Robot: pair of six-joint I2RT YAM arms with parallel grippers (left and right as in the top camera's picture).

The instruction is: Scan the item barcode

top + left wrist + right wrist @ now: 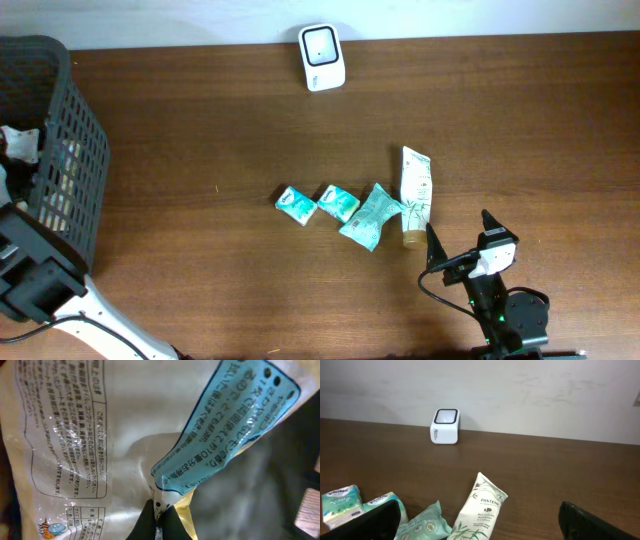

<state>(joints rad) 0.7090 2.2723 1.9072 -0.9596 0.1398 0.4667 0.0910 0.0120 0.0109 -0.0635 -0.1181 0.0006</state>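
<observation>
Your left gripper (159, 521) is pinching shut on the white packet (125, 435); your right gripper (460, 226) is sitting wide open, empty.

**Out of sight, cut off, unreadable**

Basket (75, 150) at the table's left edge is running out of the overhead frame, and its contents are showing only as pale scraps through the mesh. Left gripper (158, 519) is showing just its dark tips. The packet (100, 460) is overfilling the left wrist view, with its small print blurring. Tube (482, 505) and tissue packs (339, 505) are getting cropped by the right wrist frame's bottom edge.
</observation>
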